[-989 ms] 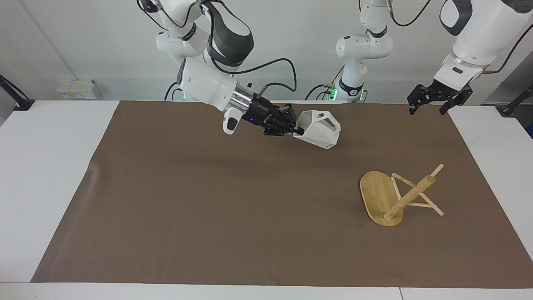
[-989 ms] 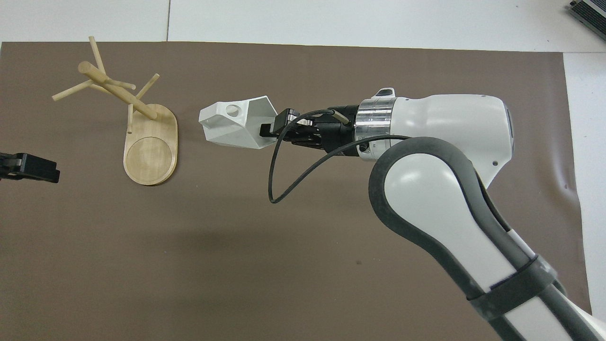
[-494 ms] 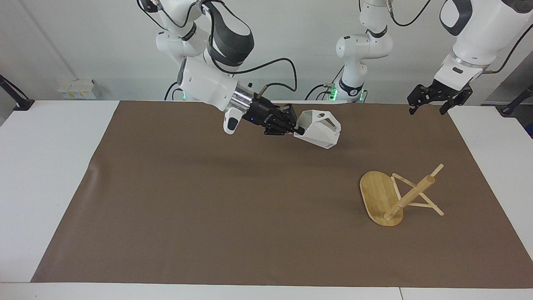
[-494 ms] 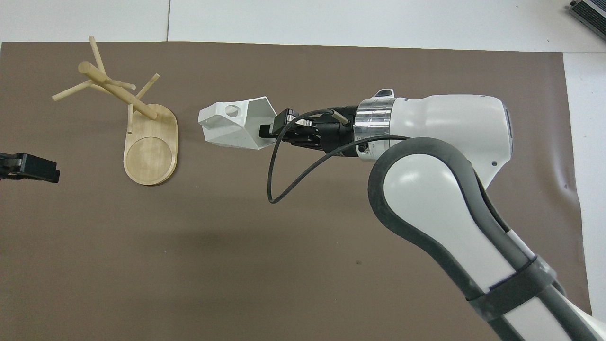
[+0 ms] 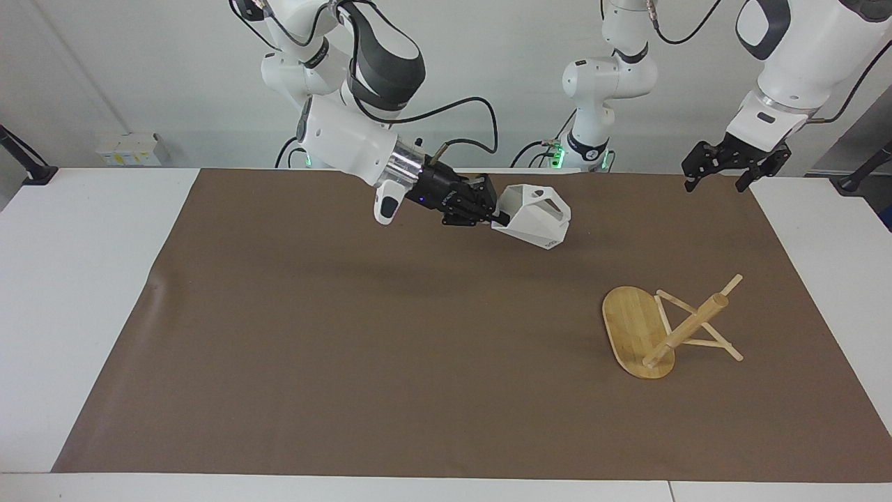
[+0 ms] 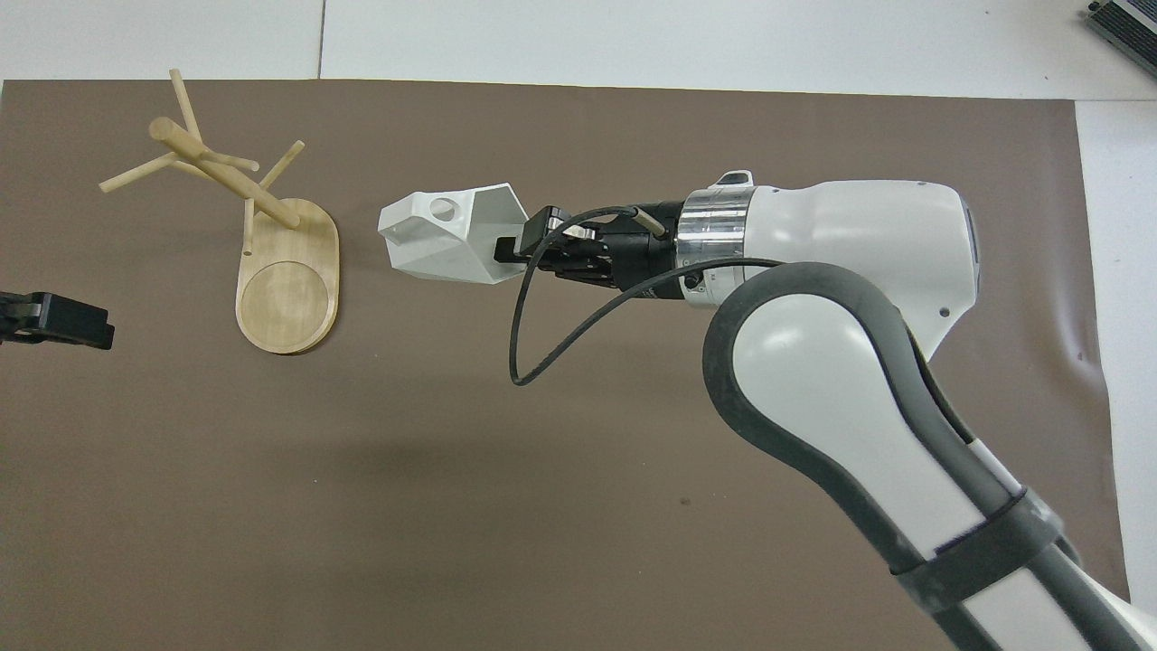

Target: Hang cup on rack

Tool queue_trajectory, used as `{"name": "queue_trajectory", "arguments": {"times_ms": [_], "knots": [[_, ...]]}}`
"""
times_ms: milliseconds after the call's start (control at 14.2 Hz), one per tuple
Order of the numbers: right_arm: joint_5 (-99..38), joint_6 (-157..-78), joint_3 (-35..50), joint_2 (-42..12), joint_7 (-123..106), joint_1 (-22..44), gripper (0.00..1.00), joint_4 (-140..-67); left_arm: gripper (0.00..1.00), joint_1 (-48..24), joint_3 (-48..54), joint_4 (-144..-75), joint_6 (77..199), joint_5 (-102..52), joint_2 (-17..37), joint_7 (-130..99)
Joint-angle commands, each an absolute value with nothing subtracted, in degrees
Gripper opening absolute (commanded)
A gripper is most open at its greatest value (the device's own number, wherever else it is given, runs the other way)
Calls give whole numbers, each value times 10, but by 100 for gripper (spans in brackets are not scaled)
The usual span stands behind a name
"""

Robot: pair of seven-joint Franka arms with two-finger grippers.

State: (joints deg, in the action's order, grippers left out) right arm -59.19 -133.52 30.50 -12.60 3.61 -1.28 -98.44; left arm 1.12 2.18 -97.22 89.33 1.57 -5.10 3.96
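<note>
The right gripper (image 5: 496, 217), black and two-fingered, is clamped tight on the rim wall of the small matte white cup with faceted sides (image 5: 535, 215), one finger inside the mouth and one outside. It holds the cup in the air, tipped on its side, over the brown mat (image 5: 348, 335) that covers the middle of the desk (image 5: 70, 279), above the part of the mat well away from the edge at the robots' end. In the overhead view the cup's (image 6: 447, 233) blocky handle with its round hole faces upward, and its base points toward the left arm's end of the desk. The right arm reaches in slantwise from its base, with a black cable looping from its wrist.

The light bamboo rack with a flat oval base (image 5: 637, 331) stands upright on the mat toward the left arm's end of the desk, well apart from the cup. Its base lies flat, and its thick round post (image 5: 686, 331) rises with thin pegs branching off, all clear of the mat.

The left gripper (image 5: 721, 171) waits with its fingers spread wide and nothing between them, over the mat well away from the robots' edge, at the left arm's end.
</note>
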Motion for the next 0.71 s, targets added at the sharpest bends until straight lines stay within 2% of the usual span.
{"name": "queue_trajectory", "arguments": {"times_ms": [0, 636], "knots": [[-581, -1327, 312, -120, 57, -21, 0, -983, 100, 16, 25, -981, 889, 25, -60, 40], [-580, -1329, 312, -120, 70, -21, 0, -983, 100, 16, 25, -981, 889, 25, -60, 40]]}}
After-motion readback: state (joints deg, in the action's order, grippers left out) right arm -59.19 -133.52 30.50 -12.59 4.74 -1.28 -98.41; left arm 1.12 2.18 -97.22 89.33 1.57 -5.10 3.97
